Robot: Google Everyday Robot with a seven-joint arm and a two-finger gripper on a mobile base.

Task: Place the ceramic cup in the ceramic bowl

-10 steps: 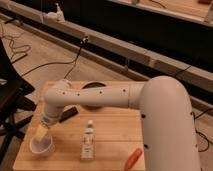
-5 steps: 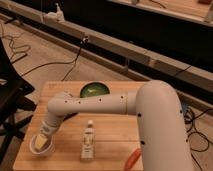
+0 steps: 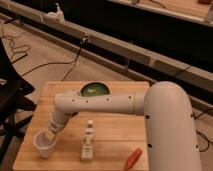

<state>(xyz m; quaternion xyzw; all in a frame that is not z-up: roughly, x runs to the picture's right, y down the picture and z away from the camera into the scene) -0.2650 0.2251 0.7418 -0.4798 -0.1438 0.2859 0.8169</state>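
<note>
Gripper (image 3: pixel 50 134): at the table's front-left corner, on the end of the arm (image 3: pixel 100 103), pointing down and to the left. Fingers drawn fully together, pinched on the rear rim of the cup.

Cup (image 3: pixel 44 145): white, upright, standing on the table near the front-left corner. Mouth open upward, with the gripper's tip at its far edge. Well apart from the bowl.

Bowl (image 3: pixel 94 90): green inside, dark rim, at the back edge of the table near the middle. Front part hidden behind the arm.

Table (image 3: pixel 112 137): pale wood, rectangular.

Bottle (image 3: pixel 88 143): white, tube-shaped, lying flat with its cap towards the back, just right of the cup and not touching it.

Orange item (image 3: pixel 134 157): slim, lying at the front edge, right of the bottle. Kind cannot be told.

Chair (image 3: pixel 11 102): black, left of the table.

Cables (image 3: pixel 47 64): dark, loose on the floor behind the table.
</note>
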